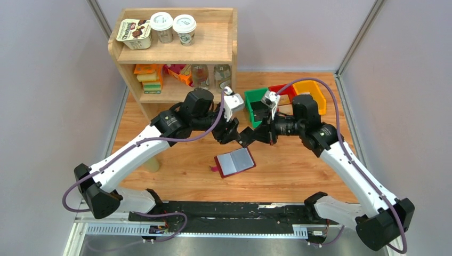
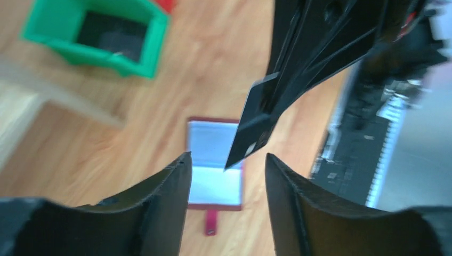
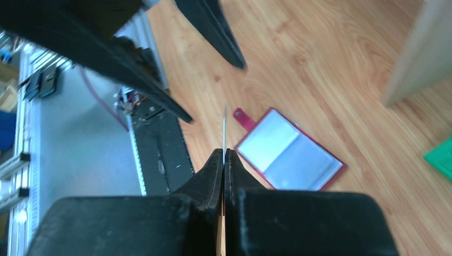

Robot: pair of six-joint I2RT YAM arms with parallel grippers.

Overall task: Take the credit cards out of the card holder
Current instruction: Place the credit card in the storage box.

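The maroon card holder (image 1: 234, 162) lies open on the wooden table, grey-blue sleeves up, its tab at the left. It also shows in the left wrist view (image 2: 214, 162) and the right wrist view (image 3: 290, 152). My right gripper (image 1: 246, 137) is shut on a dark credit card (image 2: 255, 124) and holds it in the air above the holder. In the right wrist view the card (image 3: 225, 125) shows edge-on between the shut jaws of the right gripper (image 3: 224, 154). My left gripper (image 1: 226, 134) is open and empty, its jaws on either side of the card's free end (image 2: 226, 162).
A green bin (image 1: 258, 106), a red bin (image 1: 283, 93) and a yellow bin (image 1: 311, 92) stand at the back right. A wooden shelf (image 1: 176, 53) with cups and food packs stands at the back left. The black base rail (image 1: 229, 210) runs along the near edge.
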